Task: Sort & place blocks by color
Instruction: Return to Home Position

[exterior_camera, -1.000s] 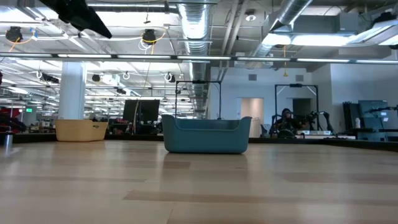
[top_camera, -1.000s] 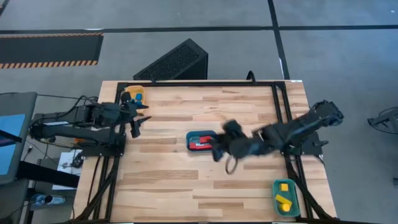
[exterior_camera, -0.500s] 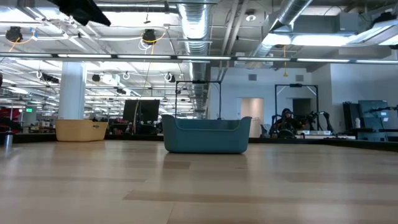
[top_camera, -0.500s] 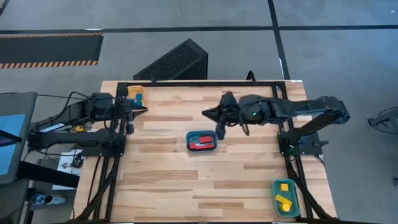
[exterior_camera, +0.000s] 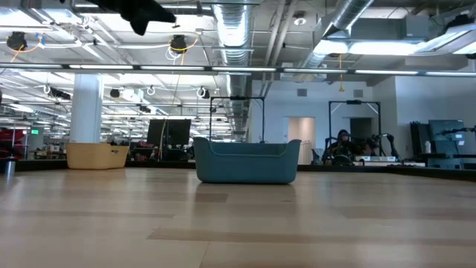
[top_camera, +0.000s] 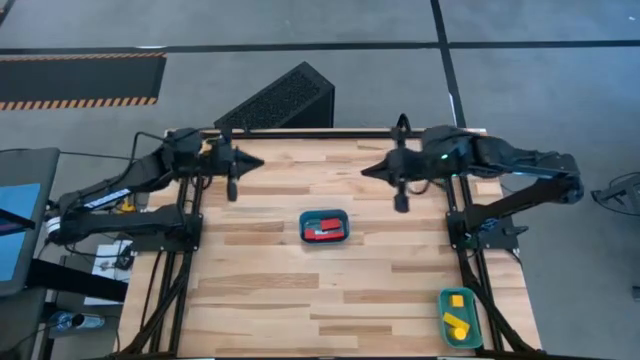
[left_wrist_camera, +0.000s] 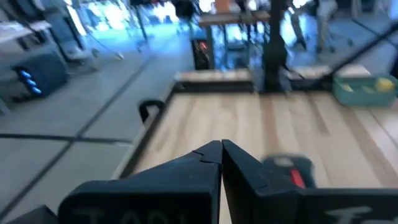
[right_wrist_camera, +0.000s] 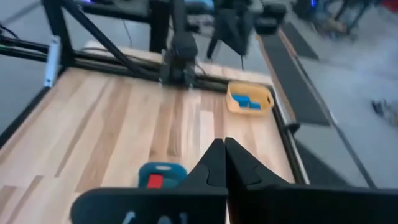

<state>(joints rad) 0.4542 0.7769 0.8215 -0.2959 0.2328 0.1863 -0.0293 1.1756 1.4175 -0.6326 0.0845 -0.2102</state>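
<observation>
Red blocks lie in a teal tray at the table's middle. Yellow blocks lie in a second teal tray at the near right corner. Blue blocks lie in a yellow-orange tray at the far left, which my left arm covers in the high view. My left gripper is shut and empty, raised over the far left of the table. My right gripper is shut and empty, raised over the far right. The two point at each other.
A black metal frame runs along the table's far edge and down both sides. A dark ribbed box stands on the floor beyond the far edge. Bare wood lies between the trays. A dark arm part shows high in the low view.
Both grippers have shut on nothing. My right gripper has drawn away from the red blocks' tray, rising and going toward the far right. My left gripper has risen and gone toward the far edge, over the yellow-orange tray. No block or tray has moved.
</observation>
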